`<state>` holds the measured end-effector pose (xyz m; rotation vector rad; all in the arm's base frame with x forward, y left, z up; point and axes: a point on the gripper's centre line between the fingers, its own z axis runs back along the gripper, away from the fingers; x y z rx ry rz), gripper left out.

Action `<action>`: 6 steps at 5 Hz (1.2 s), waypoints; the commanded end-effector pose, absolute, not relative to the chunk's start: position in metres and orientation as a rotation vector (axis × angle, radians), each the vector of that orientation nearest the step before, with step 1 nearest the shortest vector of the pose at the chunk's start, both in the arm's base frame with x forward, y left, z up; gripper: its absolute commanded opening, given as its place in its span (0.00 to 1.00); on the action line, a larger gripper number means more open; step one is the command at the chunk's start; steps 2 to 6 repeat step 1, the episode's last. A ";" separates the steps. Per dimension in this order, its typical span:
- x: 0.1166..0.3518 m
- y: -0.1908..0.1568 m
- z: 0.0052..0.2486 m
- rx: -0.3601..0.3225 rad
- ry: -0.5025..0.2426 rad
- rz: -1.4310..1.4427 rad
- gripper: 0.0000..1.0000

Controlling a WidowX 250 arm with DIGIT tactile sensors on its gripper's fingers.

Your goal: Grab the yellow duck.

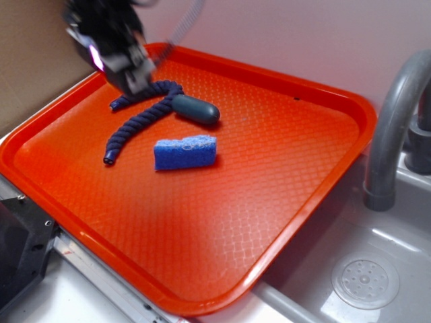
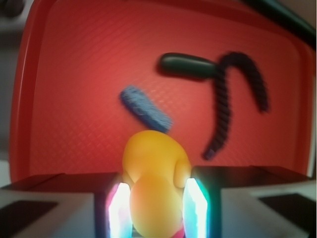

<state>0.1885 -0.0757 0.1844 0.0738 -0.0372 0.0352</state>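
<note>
Big orange tray [image 1: 283, 155] filling the scene, propped beside a grey sink [image 1: 377, 269] with its curved faucet [image 1: 394, 128] at the right. Up over the tray's far left corner, blurred, the gripper [image 2: 157, 208], off the tray surface, closed in tight on the yellow duck [image 2: 154, 178]. From the wrist view, glowing fingers [image 2: 120, 210] pressed against both sides of the duck, rounded body wedged between them, beak not clearly visible. Down on the tray, dark blue rope [image 1: 138, 114] curling under the gripper, touching the dark teal oblong piece [image 1: 196, 109] at its bend. Just in front of those, blue sponge [image 1: 186, 152] standing on its long edge, apart from the rope
</note>
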 end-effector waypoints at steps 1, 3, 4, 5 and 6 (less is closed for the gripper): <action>0.175 -0.056 0.210 -0.037 -0.156 0.145 0.00; 0.175 -0.056 0.210 -0.037 -0.156 0.145 0.00; 0.175 -0.056 0.210 -0.037 -0.156 0.145 0.00; 0.175 -0.056 0.210 -0.037 -0.156 0.145 0.00; 0.175 -0.056 0.210 -0.037 -0.156 0.145 0.00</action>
